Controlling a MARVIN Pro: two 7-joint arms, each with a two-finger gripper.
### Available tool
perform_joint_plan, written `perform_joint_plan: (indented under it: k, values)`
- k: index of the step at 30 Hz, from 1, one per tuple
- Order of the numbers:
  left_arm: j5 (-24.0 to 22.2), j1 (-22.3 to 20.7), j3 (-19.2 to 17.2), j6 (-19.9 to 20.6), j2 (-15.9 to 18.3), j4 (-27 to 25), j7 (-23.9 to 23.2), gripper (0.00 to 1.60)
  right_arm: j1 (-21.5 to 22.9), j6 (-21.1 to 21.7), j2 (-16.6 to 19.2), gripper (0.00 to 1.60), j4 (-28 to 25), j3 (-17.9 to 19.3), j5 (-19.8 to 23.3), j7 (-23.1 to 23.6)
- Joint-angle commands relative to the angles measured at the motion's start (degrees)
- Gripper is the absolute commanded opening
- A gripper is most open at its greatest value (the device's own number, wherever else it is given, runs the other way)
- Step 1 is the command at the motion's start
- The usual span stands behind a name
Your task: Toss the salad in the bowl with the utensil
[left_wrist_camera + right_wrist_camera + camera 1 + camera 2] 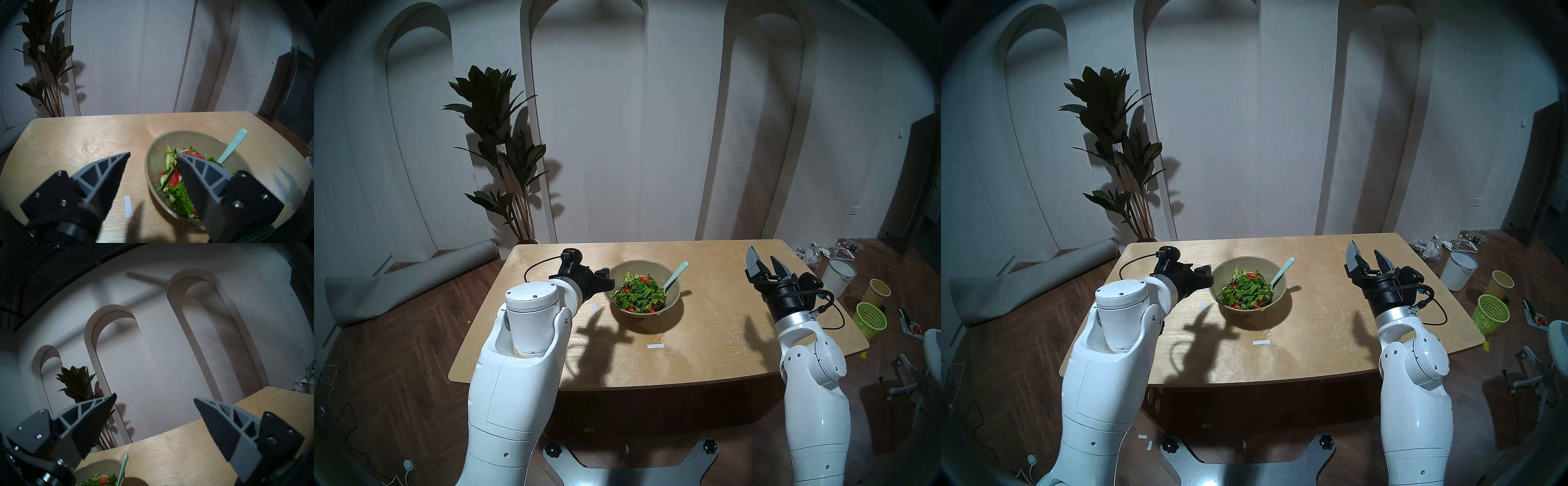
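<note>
Currently: fork (675, 277) lying in bowl (674, 298) on table (721, 325), tines buried in salad (638, 293), handle out over far-right rim, long axis rising up and away toward right arm's side. Right gripper (765, 263) spread open, empty, well apart to bowl's right, judged better placed for handle. Left gripper (153, 157) open, empty, hovering above and just outside near-left rim.
</note>
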Motion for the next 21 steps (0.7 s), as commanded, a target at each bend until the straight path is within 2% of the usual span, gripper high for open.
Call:
perform_joint_plan:
  k: [1,4,6,8,9,12,15,16,21]
  values:
    - [0.41,-3.43,0.77,-0.33,-0.75,0.91,0.36,1.32,-0.13,-0.33,-0.18,1.60,-2.27,0.71,0.58,0.13]
    - [0.93,-3.44,1.38,-0.45,-0.69,1.62,0.83,1.34,-0.21,-0.37,-0.18,1.60,-2.30,0.85,0.59,0.22]
    - [1.19,-3.35,1.73,-0.72,-0.52,2.09,0.93,1.55,-0.17,-0.75,-0.22,1.60,-2.31,0.89,0.44,0.24]
    - [1.20,-3.28,1.77,-0.86,-0.51,2.25,0.96,1.60,-0.15,-0.73,-0.27,1.60,-2.33,0.92,0.50,0.24]
    - [1.06,-3.34,1.67,-0.35,-0.70,2.56,1.12,1.54,-0.15,-0.96,-0.32,1.60,-2.32,0.95,0.38,0.19]
    - [1.25,-3.66,1.82,0.45,-0.94,3.48,1.66,1.60,-0.10,-1.25,-0.46,1.60,-2.33,1.02,0.24,0.02]
    - [1.24,-3.99,2.00,0.72,-1.14,4.34,1.89,1.59,-0.01,-1.28,-0.55,1.60,-2.35,1.12,0.34,0.02]
    - [0.80,-4.33,1.76,2.11,-1.56,4.63,1.87,1.60,0.03,-1.32,-0.58,1.60,-2.34,1.15,0.32,-0.02]
    - [0.52,-5.87,1.87,3.87,-2.79,7.28,2.51,1.56,0.19,-1.55,-0.80,1.60,-2.22,1.25,0.37,0.06]
